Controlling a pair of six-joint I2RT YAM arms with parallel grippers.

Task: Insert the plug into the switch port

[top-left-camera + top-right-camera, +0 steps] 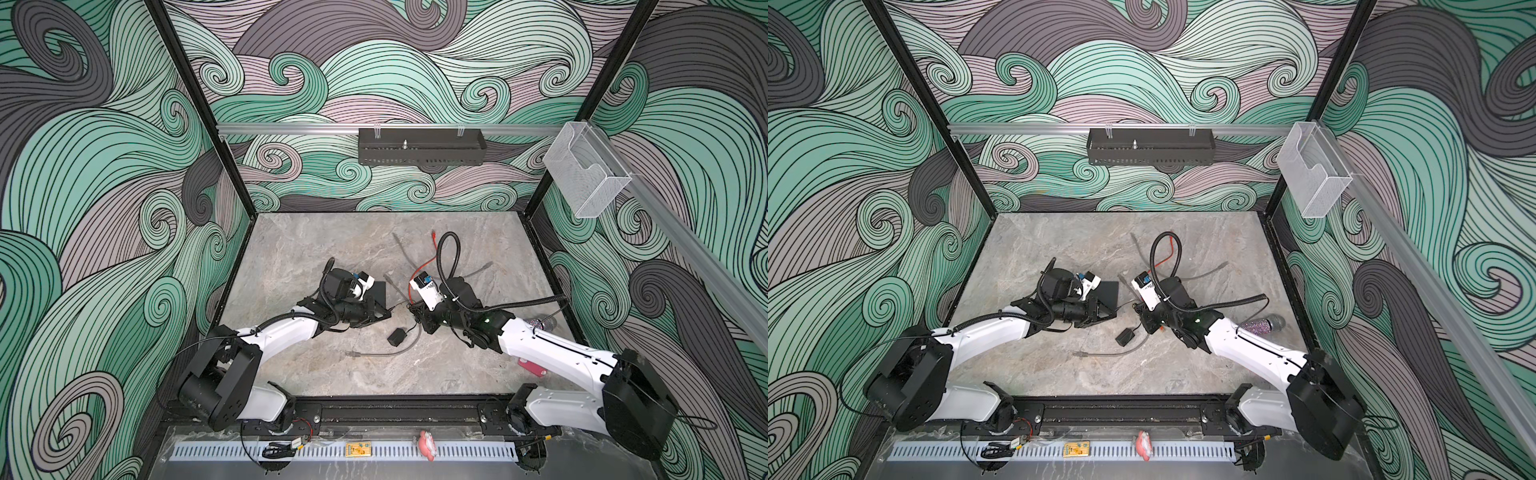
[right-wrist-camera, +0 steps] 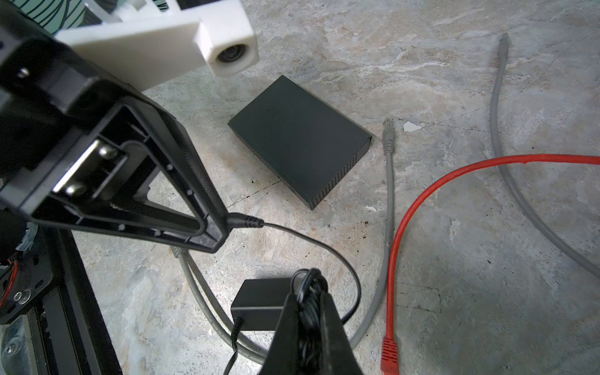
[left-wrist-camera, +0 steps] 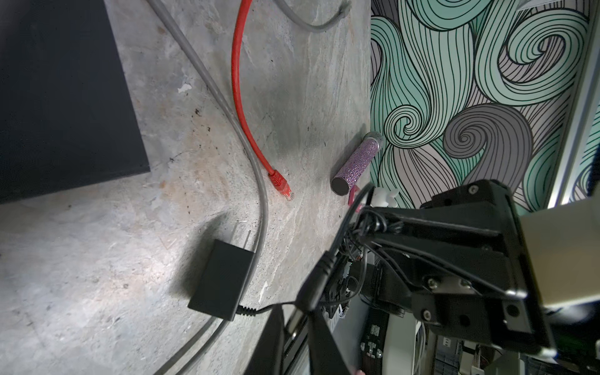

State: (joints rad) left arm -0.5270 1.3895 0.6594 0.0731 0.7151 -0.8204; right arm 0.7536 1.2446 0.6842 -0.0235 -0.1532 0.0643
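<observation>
Plug (image 2: 245, 222) is pinched tight in the left gripper (image 2: 219, 232), near the lower right corner of the switch (image 1: 377, 293), which lies flat on the table (image 1: 316, 257) a little left of centre in both top views. Right gripper (image 2: 310, 301) is clamped on the bunched cord (image 2: 307, 281), beside the adapter (image 2: 259, 300).

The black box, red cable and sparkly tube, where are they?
switch (image 2: 298, 138): right wrist view, flat top.
red cable (image 2: 392, 282): right wrist view, lower straight part.
sparkly purple tube (image 3: 358, 164): left wrist view, glittery side.
</observation>
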